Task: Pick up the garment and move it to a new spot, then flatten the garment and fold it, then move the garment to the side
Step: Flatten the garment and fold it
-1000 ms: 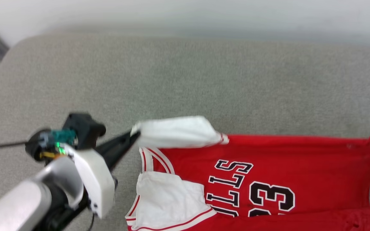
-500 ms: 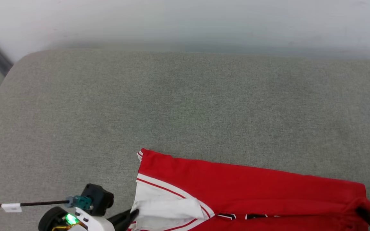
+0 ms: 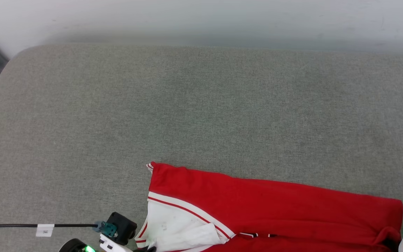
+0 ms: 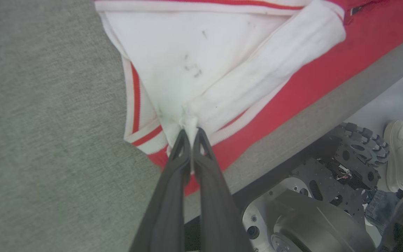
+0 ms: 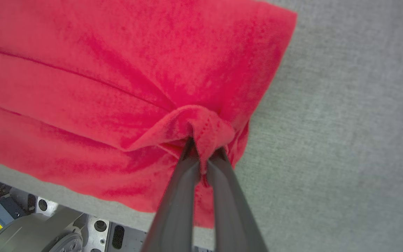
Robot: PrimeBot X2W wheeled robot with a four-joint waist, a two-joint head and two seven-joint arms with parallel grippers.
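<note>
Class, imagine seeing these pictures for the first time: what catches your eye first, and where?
The bright red jersey lies along the near edge of the grey cushion. The left gripper pinches its white sleeve at the left end, and the right gripper pinches a bunched red corner at the right end.

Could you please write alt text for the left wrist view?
The left gripper, fingers shut, pinches the white sleeve of the red garment on a grey cushion. Past its edge: the robot's base and a person's shoe.
</note>
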